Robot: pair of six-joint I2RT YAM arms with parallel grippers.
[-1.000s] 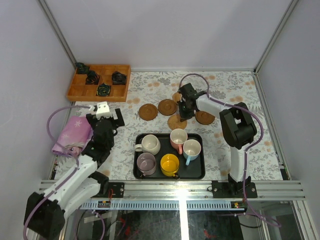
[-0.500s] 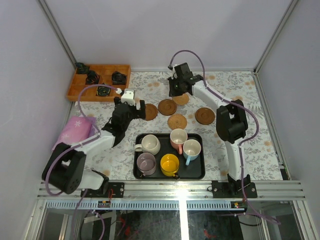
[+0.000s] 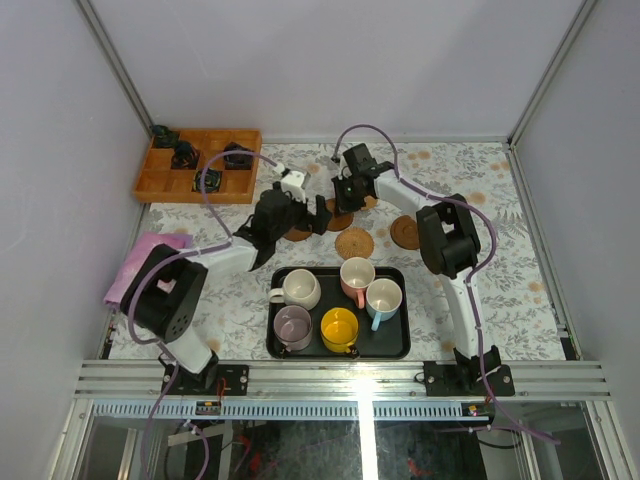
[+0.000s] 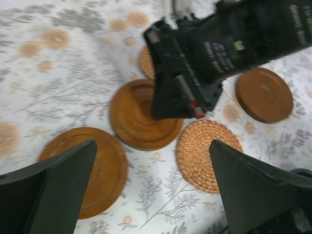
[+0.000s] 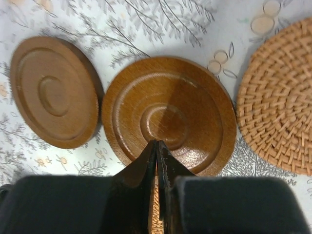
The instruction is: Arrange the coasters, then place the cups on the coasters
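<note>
The tablecloth (image 3: 500, 260) is white with grey sprigs and tan blossoms. The wooden coasters (image 5: 168, 114) are warm brown and ringed; the woven coaster (image 5: 282, 97) is paler straw, braided. The tray (image 3: 398, 343) is black, its mugs a cream cup (image 3: 300, 288), lilac cup (image 3: 292, 326), yellow cup (image 3: 339, 328), pink-handled cup (image 3: 356, 273) and blue-handled cup (image 3: 384, 296).

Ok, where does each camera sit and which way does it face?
Top external: above and behind the bases, looking down on the floral table and black rectangular tray; left arm and right arm show.
Right wrist: on the right arm, looking down past the shut right gripper at round brown wooden coasters.
Left wrist: on the left arm, looking down through the open left gripper; the right gripper shows.
Shared: both wrist views show the round woven coaster.
</note>
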